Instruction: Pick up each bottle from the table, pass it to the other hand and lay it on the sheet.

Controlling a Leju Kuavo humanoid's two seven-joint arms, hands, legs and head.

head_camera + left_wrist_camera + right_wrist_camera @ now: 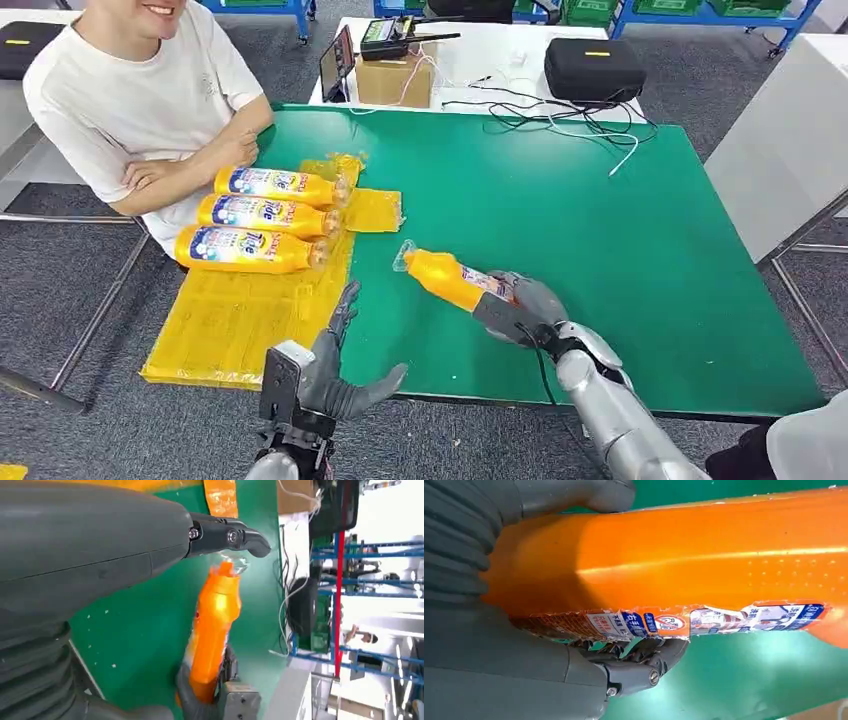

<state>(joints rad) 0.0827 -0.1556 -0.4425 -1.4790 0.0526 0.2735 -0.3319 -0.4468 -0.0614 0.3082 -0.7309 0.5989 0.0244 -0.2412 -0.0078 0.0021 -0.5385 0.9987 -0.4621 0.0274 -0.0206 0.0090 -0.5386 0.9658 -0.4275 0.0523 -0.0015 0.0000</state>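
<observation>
Gripping an orange bottle (447, 277) by its base end, the right hand (520, 306) is holding it just above the green counter (600, 240), with the clear cap end pointing toward the yellow sheet (240, 320). In the right wrist view, the fingers (644, 667) are wrapping under the bottle's torn label. The left hand (335, 375) is hovering at the counter's near edge, beside the sheet, with its fingers spread apart and holding nothing; its palm is facing the bottle. Three more orange bottles (265, 216) are lying side by side on the far part of the sheet, caps pointing toward the counter's middle. A person in a white shirt (140, 100) is sitting at the far left corner with arms folded. Beyond the counter, a cardboard box (393, 78) and a black case (594, 68) are sitting on a white table.
</observation>
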